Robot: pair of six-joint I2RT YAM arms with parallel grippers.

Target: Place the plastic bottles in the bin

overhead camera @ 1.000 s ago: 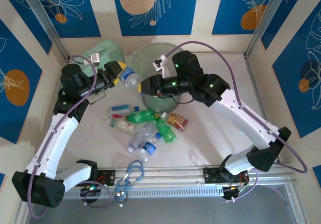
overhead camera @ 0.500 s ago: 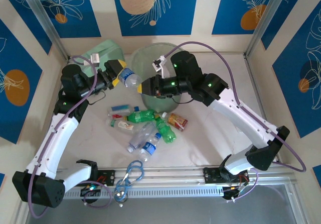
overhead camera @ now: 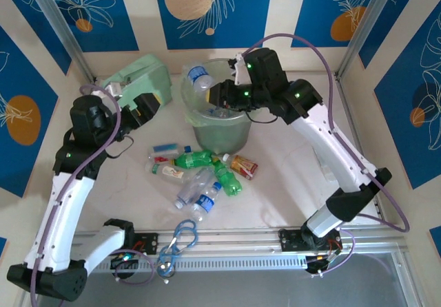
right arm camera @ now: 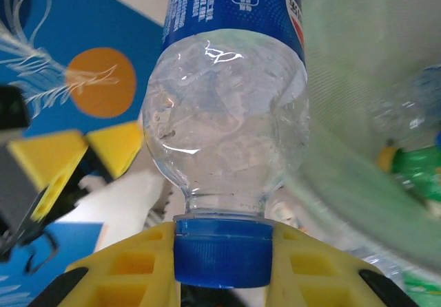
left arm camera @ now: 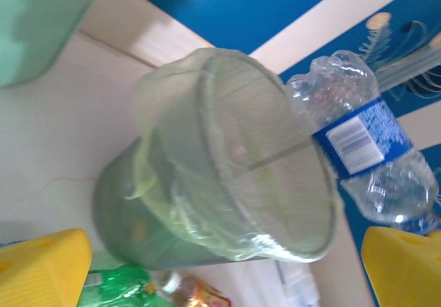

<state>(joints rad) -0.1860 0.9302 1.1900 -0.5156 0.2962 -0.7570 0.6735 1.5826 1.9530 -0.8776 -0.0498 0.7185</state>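
Top view: R tool [overhead camera: 211, 89] clamped on clear blue-label bottle [overhead camera: 199, 77], upper centre, at bin [overhead camera: 222, 136] rim. L tool [overhead camera: 147, 106] gaping, empty, centre-left.
L wrist: bottle at right of bin mouth.
R wrist: blue cap [right arm camera: 220, 255] pinched in tool.
Drop step, prob.; next needs bottle fully over mouth, then release.

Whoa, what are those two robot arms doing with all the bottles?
They are tidying bottles into a bin. The right claw is pinching a clear bottle by its blue cap and holding it up by the rim of the pale green bin. The left claw is wide open with nothing in it, just to the side of the bin. A pile of bottles is lying on the table, not yet picked up.
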